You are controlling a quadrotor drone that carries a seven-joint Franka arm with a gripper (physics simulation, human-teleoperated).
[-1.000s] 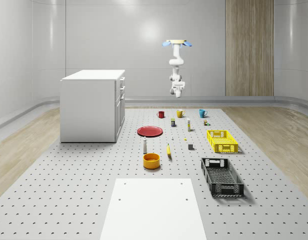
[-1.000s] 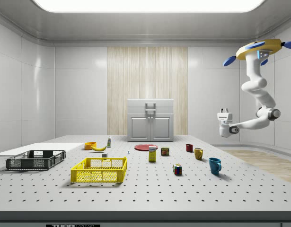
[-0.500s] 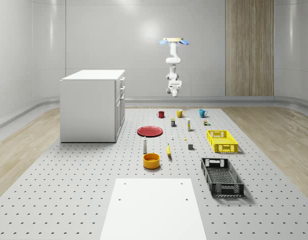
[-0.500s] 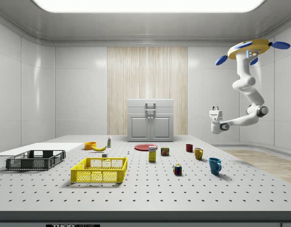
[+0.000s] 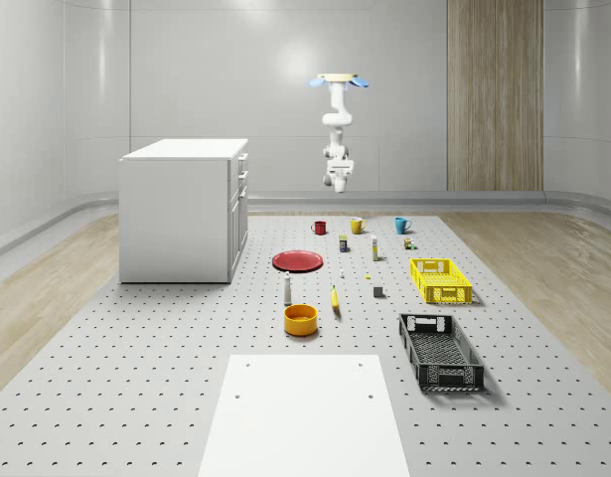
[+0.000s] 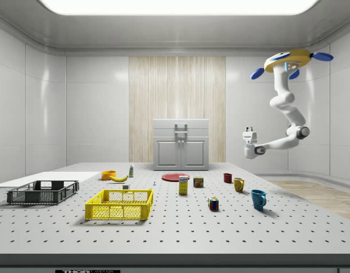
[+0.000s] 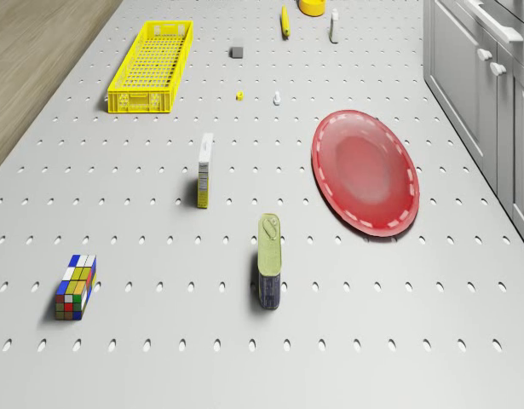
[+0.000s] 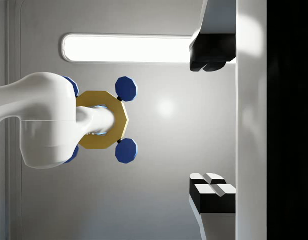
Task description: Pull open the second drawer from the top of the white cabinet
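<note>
Task barely begun: all drawers of white cabinet [image 5: 183,211] looked shut, second drawer [image 6: 181,135] untouched; approach, grasp and pull all left.

Cabinet stood on perforated table [image 5: 136,378], left side in whole-scene view, drawer fronts facing right toward red plate [image 5: 298,260].

Farther back, drone [image 5: 337,79] hovered high over table's far edge, beyond mugs [image 5: 357,226].

Gripper [image 5: 338,183] hung mid-air below it, fingers [image 8: 212,185] spread wide, empty, well apart from drawer handle.
</note>
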